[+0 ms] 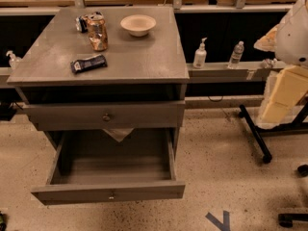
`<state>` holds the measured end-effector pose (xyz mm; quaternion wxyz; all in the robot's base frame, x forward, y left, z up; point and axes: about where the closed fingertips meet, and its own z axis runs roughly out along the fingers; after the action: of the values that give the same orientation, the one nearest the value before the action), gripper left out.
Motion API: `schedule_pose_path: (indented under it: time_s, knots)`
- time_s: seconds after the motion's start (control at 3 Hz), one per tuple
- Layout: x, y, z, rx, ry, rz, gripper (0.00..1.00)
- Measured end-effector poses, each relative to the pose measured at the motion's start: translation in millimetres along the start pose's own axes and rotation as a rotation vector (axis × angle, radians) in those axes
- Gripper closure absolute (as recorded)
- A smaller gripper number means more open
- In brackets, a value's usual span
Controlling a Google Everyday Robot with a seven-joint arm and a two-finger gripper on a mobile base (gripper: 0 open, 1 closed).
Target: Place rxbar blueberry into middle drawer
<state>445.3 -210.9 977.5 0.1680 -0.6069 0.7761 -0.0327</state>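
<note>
- rxbar blueberry (89,63): lies flat on the grey counter (144,57), front-left area, slightly angled, nothing touching it. It is free to be picked from above.
- Crushed coppery can (97,32) stands behind the bar, near it but apart. A pale bowl (138,24) sits further back toward the centre.
- middle drawer (108,192): pulled well out below the counter, with the inside bare as far as shown, so it is ready to take the bar. The drawer above (103,115) is shut, so it does not block a drop from above.
- A pale triangular scrap (118,134) hangs at the open drawer's back edge, possibly paper or cloth.
- end effector: in view. The gripper shows below the pale robot arm housing (293,32) at the right edge, well apart from the counter. It is open and holding nothing.
- Judgement: the task is at its start, with the bar not yet grasped. The next step is to reach for the bar while clearing the can.
</note>
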Motion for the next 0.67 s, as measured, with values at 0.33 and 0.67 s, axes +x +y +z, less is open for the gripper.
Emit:
schedule_pose_path:
  time_s: [0.33, 0.67]
  knots:
    - [-54.2, -35.5, 25.8, -0.008, -0.075, -0.088, 0.00]
    - [-121.6, -73.1, 62.1, -0.038, -0.144, -0.181, 0.00]
